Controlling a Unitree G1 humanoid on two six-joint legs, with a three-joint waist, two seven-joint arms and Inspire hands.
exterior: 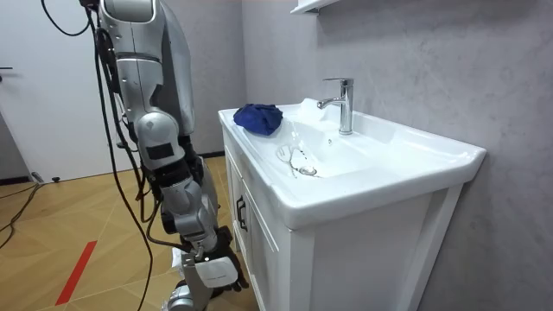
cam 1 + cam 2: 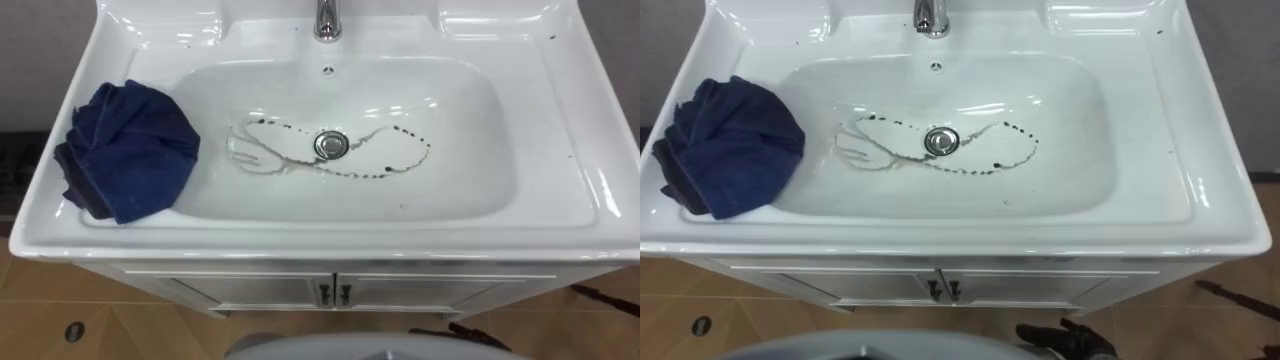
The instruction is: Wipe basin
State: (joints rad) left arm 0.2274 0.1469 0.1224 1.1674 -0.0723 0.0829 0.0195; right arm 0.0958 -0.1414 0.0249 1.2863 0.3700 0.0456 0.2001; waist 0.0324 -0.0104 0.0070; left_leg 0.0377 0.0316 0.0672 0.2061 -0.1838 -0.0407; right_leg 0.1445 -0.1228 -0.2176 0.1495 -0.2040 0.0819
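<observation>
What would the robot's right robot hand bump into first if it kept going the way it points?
Probably the floor. The right robot hand hangs pointing down, close beside the cabinet. Depth is hard to judge, so it might brush the cabinet.

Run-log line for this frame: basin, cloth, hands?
phase: before wiping | basin: dark marks around drain | blue cloth: bunched on left rim, untouched | right hand: low beside cabinet
</observation>
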